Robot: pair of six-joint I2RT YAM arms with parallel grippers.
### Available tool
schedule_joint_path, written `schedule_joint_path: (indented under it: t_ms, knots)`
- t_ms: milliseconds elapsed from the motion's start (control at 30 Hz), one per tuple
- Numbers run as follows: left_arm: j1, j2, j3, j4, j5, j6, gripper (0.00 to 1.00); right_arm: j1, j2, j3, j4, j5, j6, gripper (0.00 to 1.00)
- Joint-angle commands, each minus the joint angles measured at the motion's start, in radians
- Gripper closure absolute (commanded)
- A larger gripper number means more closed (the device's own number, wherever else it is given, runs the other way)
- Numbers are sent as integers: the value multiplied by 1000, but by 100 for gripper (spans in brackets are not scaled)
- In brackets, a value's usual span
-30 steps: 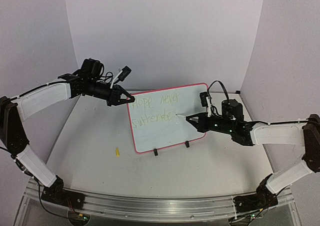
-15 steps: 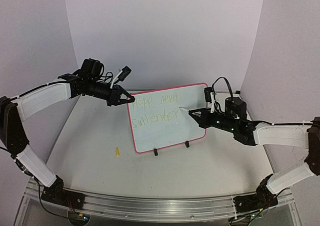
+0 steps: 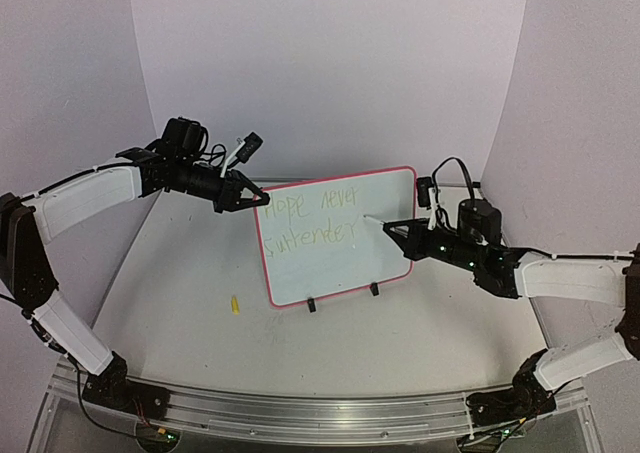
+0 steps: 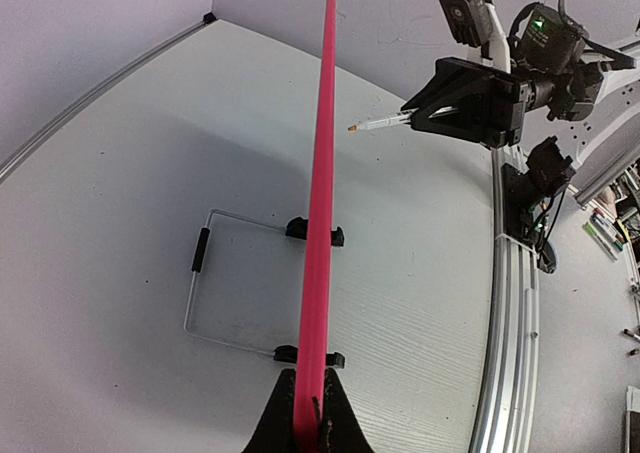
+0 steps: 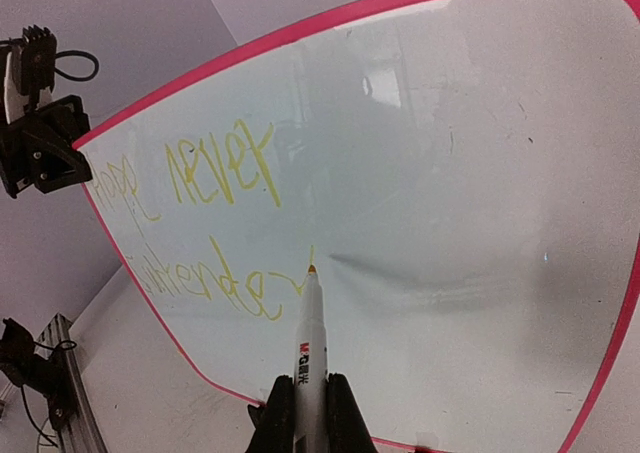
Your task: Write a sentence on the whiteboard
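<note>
The whiteboard (image 3: 335, 268), red-pink framed, stands upright on two black clip feet at the table's middle. The sentence (image 3: 308, 218) runs in faint yellow-green over two lines on its left half, also clear in the right wrist view (image 5: 200, 213). My left gripper (image 3: 262, 201) is shut on the board's upper left corner; the frame (image 4: 320, 223) runs edge-on from its jaws (image 4: 308, 428). My right gripper (image 3: 392, 229) is shut on a white marker (image 5: 310, 343), whose tip stands just off the board face, by the end of the lower line.
A small yellow marker cap (image 3: 234, 304) lies on the table left of the board. A wire stand (image 4: 200, 293) lies behind the board's feet. An aluminium rail (image 3: 300, 413) runs along the near edge; walls enclose the back and sides.
My right gripper has carried the marker up and to the right along the lower line, then drawn back a little from the board. One more stroke shows there. The left arm has not moved.
</note>
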Motion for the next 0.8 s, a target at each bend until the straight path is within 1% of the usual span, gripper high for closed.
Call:
schedule_joint_path:
  t_ms: [0, 600, 767]
  knots:
    - [4, -37, 3, -8, -37, 29, 100, -4, -39, -25, 40, 33, 12, 100]
    - [4, -40, 2, -9, -38, 29, 100, -7, 43, 28, 58, 68, -1, 100]
    - [4, -41, 2, -9, -40, 30, 100, -8, 72, 48, 58, 21, -4, 100]
